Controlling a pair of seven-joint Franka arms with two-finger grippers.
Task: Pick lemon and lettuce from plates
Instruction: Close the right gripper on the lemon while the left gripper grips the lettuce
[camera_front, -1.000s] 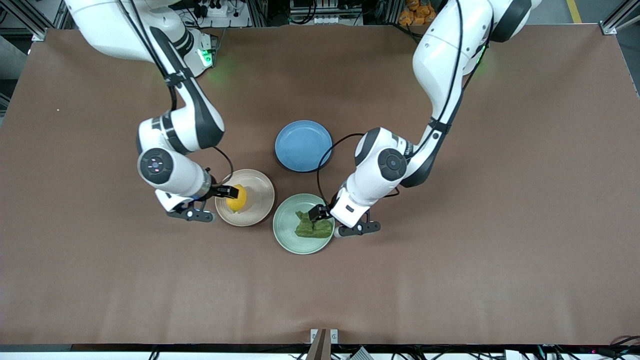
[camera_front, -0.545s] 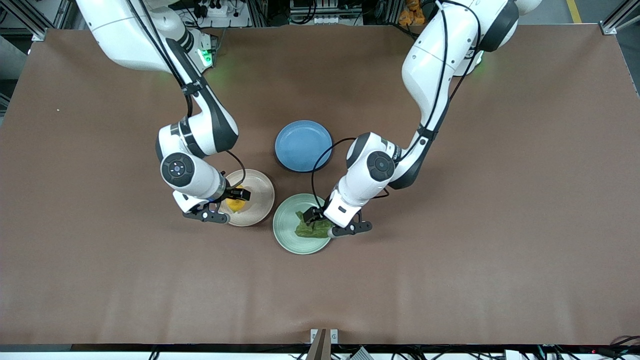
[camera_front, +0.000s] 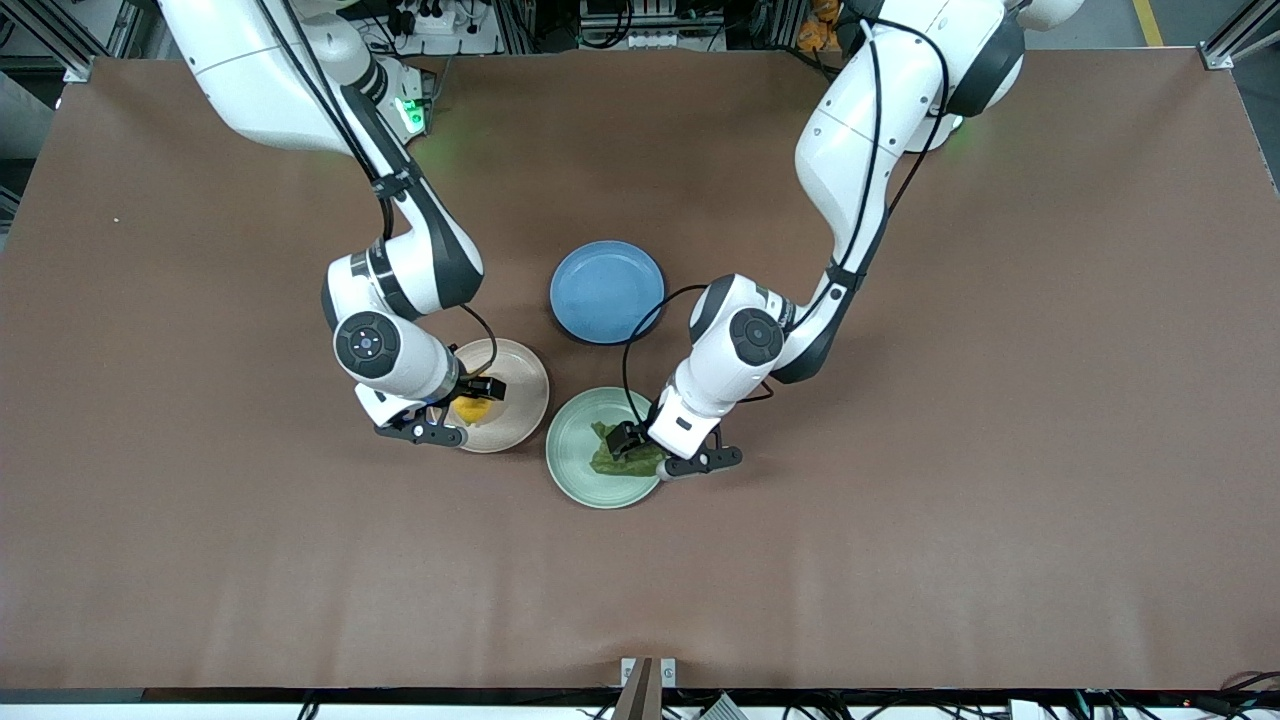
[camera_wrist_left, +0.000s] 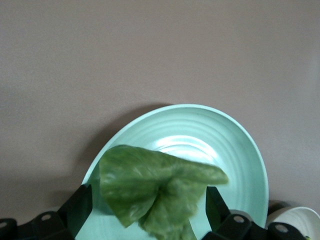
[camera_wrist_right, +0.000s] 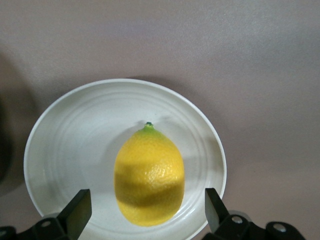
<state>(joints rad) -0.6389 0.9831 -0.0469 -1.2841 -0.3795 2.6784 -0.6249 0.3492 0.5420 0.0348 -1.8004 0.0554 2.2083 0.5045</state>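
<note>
The yellow lemon (camera_front: 468, 410) lies on the beige-pink plate (camera_front: 522, 390). My right gripper (camera_front: 484, 392) is open just over it. In the right wrist view the lemon (camera_wrist_right: 149, 175) sits between the spread fingers (camera_wrist_right: 75, 214) on its plate (camera_wrist_right: 70, 140). The dark green lettuce (camera_front: 610, 462) lies on the mint green plate (camera_front: 572, 445). My left gripper (camera_front: 624, 438) is open over it. In the left wrist view the lettuce (camera_wrist_left: 155, 187) lies between the spread fingers (camera_wrist_left: 76, 207) on its plate (camera_wrist_left: 240, 150).
An empty blue plate (camera_front: 607, 291) stands farther from the front camera, between the two arms. The two task plates stand close beside each other. The beige-pink plate's rim (camera_wrist_left: 295, 220) shows in the left wrist view.
Both arms have come in and down over their plates. The right gripper now straddles the lemon and the left gripper straddles the lettuce. Lemon and lettuce have not moved.
</note>
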